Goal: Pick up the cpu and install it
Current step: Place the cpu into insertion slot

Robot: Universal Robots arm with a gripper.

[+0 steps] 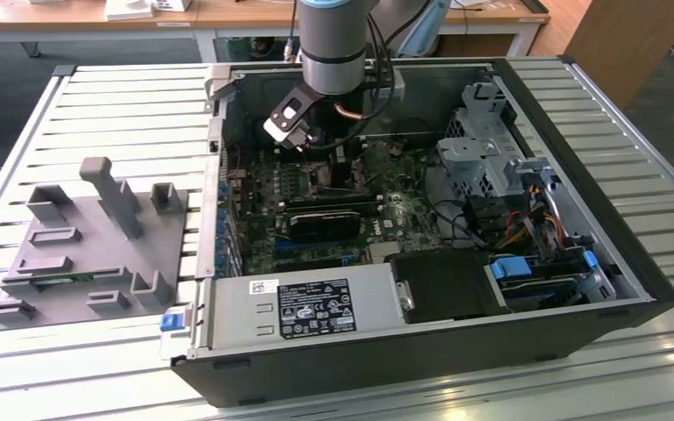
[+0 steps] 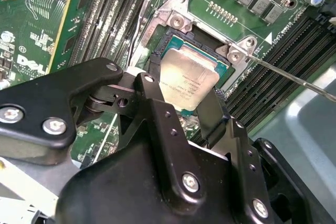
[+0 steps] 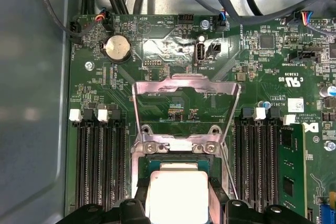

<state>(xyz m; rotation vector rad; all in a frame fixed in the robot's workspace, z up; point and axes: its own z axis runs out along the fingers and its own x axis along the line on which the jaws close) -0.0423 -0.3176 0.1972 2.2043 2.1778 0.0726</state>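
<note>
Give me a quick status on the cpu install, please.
Pincer shut on cpu. It sits over socket, seating unclear. Raised load plate clear of it.

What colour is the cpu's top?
The cpu is silver-grey on top; best in the second wrist view.

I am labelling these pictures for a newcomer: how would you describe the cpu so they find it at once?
Inside the open computer case, find the green motherboard and the raised metal frame between its black memory slots. At that frame, in the gripper, is the cpu: the only shiny silver square.
</note>
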